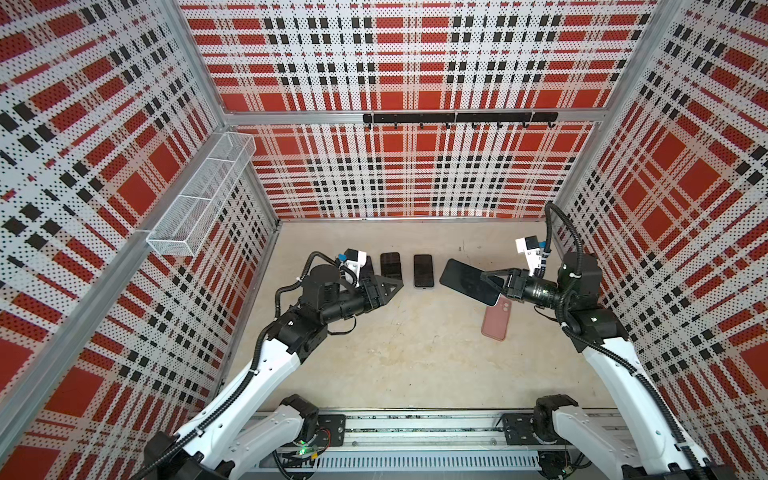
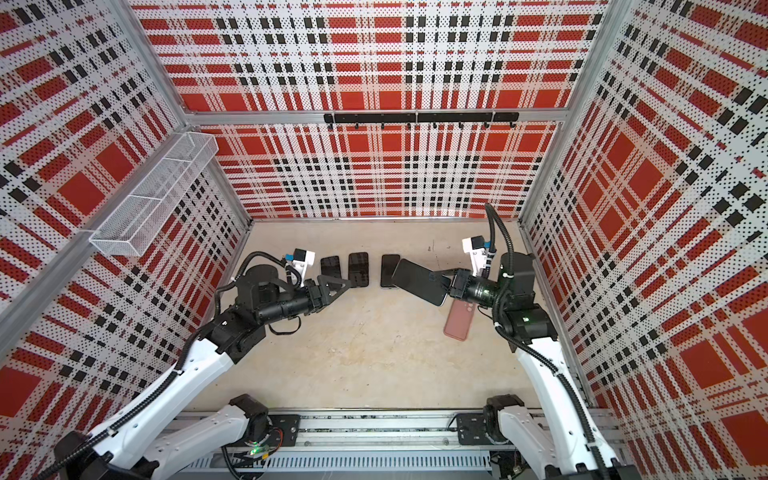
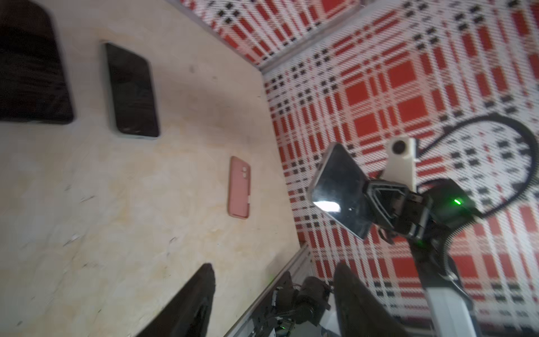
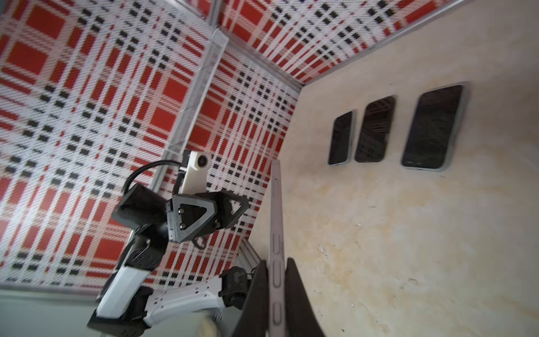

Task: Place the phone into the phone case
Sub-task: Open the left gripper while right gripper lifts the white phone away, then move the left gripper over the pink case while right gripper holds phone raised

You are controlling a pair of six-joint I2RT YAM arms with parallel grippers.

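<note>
My right gripper (image 1: 489,277) is shut on the phone (image 1: 463,278), a dark-screened slab with a pale edge, and holds it tilted above the table. In the right wrist view the phone (image 4: 275,221) shows edge-on, pinched between both fingers of the right gripper (image 4: 275,264). The pink phone case (image 1: 495,320) lies flat on the table just below and in front of the held phone, also seen from the left wrist as the case (image 3: 239,188). My left gripper (image 1: 397,284) hovers at the left of the table, open with nothing between its fingers (image 3: 201,291).
Three other dark phones (image 2: 330,270) (image 2: 358,269) (image 2: 387,272) lie in a row at the back of the beige table (image 1: 407,365). A white wire basket (image 1: 203,195) hangs on the left wall. A black hook rail (image 1: 459,118) runs along the back wall.
</note>
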